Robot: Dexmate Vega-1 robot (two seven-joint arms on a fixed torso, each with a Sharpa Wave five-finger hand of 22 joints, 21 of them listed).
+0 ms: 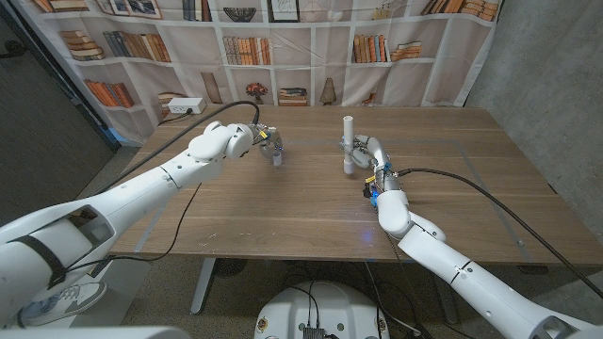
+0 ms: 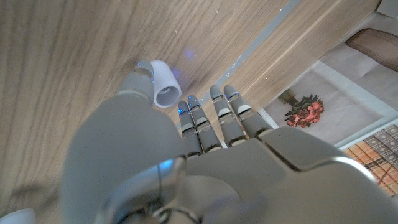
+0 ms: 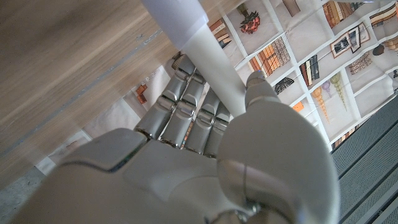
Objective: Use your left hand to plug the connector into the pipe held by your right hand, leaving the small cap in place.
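Head view: my right hand (image 1: 370, 155) grips the pipe (image 1: 348, 141) and stands it upright on the table (image 1: 283, 212), right of centre. My left hand (image 1: 264, 137) is left of centre, well apart from the pipe, fingers pointing down at the connector (image 1: 277, 158).

Left wrist view: the connector (image 2: 163, 83), a short white sleeve, stands upright on the wood with its open end toward the camera. The thumb touches its side; the fingers (image 2: 214, 121) are extended beside it. I judge that it is not yet gripped, though I cannot be certain.

Right wrist view: the fingers (image 3: 180, 106) and thumb wrap the pipe (image 3: 205, 56) firmly.

Risks, as I judge them: the connector could tip over under a one-sided touch, a shallow pinch could let it twist during carry, and a skewed approach could jam it against the pipe's rim or tilt the pipe. I cannot make out the small cap.
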